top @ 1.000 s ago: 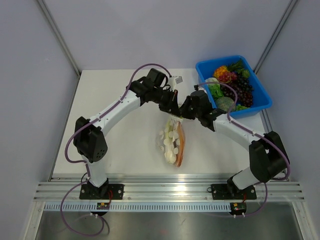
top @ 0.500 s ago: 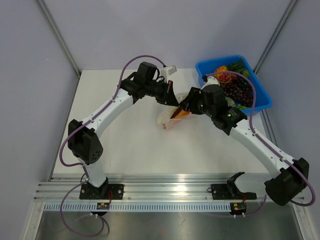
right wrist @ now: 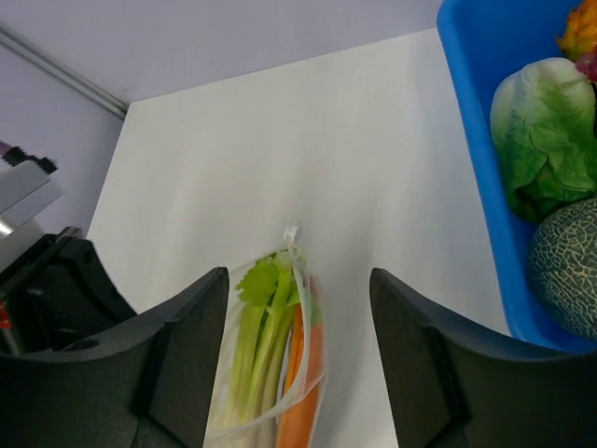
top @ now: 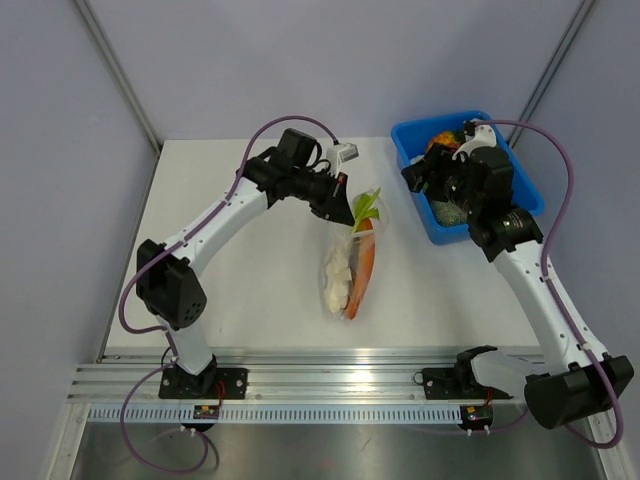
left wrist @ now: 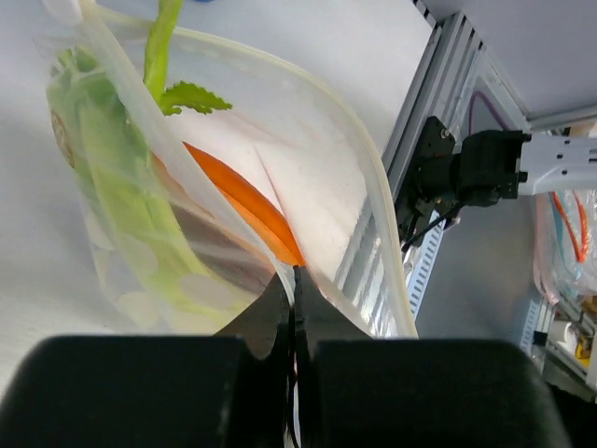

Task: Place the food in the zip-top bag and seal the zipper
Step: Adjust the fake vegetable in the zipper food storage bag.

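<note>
The left hand (left wrist: 293,280) pinches the mouth of the clear dotted plastic zip-top bag (top: 338,285) above the white surface (top: 250,270). The right hand (right wrist: 297,280) hangs open. The long orange root (right wrist: 303,392) and green-leaved celery (right wrist: 261,327) are inside; I'd tuck the leaves clear before pressing shut.

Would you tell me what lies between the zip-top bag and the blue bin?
That stretch is bare white table, from the zip-top bag to the blue bin, clearest in the right wrist view.
</note>
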`<state>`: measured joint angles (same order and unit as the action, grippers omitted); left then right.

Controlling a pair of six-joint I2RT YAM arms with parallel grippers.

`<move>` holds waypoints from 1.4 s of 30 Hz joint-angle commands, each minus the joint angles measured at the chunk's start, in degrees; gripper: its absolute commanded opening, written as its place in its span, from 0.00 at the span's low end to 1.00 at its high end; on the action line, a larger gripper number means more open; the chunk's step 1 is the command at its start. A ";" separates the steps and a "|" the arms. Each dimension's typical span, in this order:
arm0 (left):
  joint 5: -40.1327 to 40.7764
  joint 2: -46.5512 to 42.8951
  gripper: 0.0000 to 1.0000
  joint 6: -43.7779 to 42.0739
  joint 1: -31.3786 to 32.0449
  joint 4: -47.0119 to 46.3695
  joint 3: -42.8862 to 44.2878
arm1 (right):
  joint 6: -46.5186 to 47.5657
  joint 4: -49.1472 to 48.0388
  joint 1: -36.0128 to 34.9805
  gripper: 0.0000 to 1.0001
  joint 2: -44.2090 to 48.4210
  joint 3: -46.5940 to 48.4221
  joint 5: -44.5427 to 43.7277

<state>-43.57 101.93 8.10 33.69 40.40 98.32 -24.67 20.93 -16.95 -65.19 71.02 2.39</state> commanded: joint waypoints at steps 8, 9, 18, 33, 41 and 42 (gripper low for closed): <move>-3.54 -7.53 0.00 -12.13 0.06 5.82 3.72 | 4.36 -10.28 13.07 0.75 -7.49 -2.64 34.77; -3.54 -8.41 0.00 -12.92 0.06 6.35 3.89 | 4.62 -11.42 14.13 0.76 -7.93 -3.34 36.35; -5.20 -10.87 0.00 -23.47 -1.87 13.64 7.32 | 15.77 -42.36 14.84 0.80 0.14 -22.93 46.47; -14.87 -11.58 0.00 -40.08 -8.20 28.41 12.42 | 35.92 -30.33 14.84 0.68 0.59 -18.20 67.48; -17.60 -7.80 0.00 -44.57 -8.91 35.00 17.60 | 36.96 -30.43 14.14 0.71 -0.38 -14.16 69.50; -18.21 -7.36 0.00 -45.01 -8.91 35.53 18.39 | 38.97 -28.77 13.79 0.72 -0.47 -13.72 69.68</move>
<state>-56.03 93.71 -33.45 25.10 74.26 112.29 10.13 -9.45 -2.44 -65.67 53.84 69.30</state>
